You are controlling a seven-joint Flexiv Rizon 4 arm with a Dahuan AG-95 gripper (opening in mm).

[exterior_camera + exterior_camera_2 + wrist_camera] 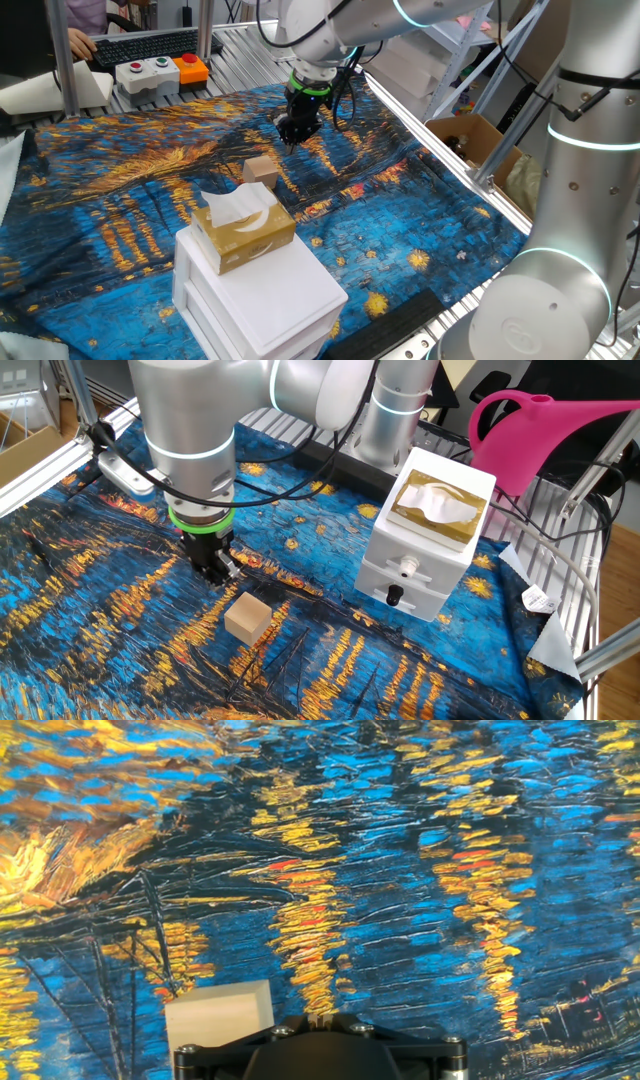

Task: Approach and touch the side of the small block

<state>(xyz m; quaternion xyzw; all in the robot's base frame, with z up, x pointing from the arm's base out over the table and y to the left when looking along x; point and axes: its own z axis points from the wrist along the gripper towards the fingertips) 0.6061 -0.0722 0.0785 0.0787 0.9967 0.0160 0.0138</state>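
Note:
The small block (260, 172) is a plain light-tan cube lying on the blue and gold painted cloth. It also shows in the other fixed view (247, 617) and at the lower left of the hand view (220, 1015). My gripper (295, 135) hangs low over the cloth a short way from the block and does not touch it. In the other fixed view the gripper (217, 568) is behind and left of the block. In the hand view the fingertips (320, 1018) sit pressed together, shut and empty, with the block just to their left.
A white drawer box (258, 295) with a yellow-gold tissue box (243, 230) on top stands near the block. It also shows in the other fixed view (420, 550). A button box (160, 72) sits at the back, a cardboard box (470, 140) to the right, and a pink watering can (560, 435) beside the table.

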